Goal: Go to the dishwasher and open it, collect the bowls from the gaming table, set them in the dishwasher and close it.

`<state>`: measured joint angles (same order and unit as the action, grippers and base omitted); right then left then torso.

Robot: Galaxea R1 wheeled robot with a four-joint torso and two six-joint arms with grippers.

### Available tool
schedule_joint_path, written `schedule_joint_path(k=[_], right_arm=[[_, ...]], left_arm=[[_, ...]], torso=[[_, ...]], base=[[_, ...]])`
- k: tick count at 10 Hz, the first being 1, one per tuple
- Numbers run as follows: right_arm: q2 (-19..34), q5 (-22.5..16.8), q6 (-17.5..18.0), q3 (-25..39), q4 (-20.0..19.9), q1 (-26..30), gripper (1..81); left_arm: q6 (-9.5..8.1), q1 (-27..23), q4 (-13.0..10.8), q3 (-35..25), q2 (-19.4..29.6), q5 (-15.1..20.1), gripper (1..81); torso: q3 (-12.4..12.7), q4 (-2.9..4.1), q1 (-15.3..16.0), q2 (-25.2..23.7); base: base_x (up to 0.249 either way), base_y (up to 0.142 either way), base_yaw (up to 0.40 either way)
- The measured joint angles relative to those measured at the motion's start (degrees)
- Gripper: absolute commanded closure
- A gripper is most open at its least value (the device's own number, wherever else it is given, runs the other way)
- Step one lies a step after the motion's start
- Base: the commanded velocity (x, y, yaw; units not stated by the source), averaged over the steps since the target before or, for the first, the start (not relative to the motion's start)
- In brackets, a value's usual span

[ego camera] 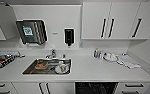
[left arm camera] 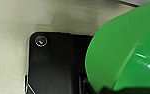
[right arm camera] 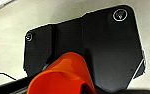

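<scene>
The robot faces a white counter (ego camera: 91, 70) with a steel sink (ego camera: 28, 70) set in it; the dishwasher (ego camera: 95, 88) is under the counter, to the right of the sink, and its dark inside shows, so it is open. In the left wrist view a green bowl (left arm camera: 123, 52) is very close to the camera, and in the right wrist view an orange bowl (right arm camera: 63, 75) is just as close. Whether each pincer is clenched on its bowl or released, I cannot tell, because the fingers are not visible.
</scene>
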<state>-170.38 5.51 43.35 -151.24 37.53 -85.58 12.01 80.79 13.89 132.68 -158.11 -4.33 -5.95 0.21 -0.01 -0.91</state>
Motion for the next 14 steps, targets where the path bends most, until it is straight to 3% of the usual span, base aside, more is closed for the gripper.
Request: schedule_joint_path(k=[3,10,14], right_arm=[[1.16,0.77,0.17,0.74,-0.07,1.21,81.1],[4.13,1.01,0.2,3.91,-0.24,2.3,81.1],[4.14,1.01,0.22,4.05,-0.24,2.43,81.1]], left_arm=[[-0.02,-0.69,0.77,-6.55,5.08,-0.71,81.1],[-0.02,-4.55,3.28,-24.49,19.38,-1.4,81.1],[-0.24,-11.11,4.22,-35.58,27.62,-1.21,81.1]], torso=[[-2.6,0.0,0.03,0.05],[-2.62,0.0,0.08,0.07],[-2.65,0.0,0.08,0.07]], base=[[0.0,0.0,0.0],[0.0,0.0,0.0],[0.0,0.0,0.0]])
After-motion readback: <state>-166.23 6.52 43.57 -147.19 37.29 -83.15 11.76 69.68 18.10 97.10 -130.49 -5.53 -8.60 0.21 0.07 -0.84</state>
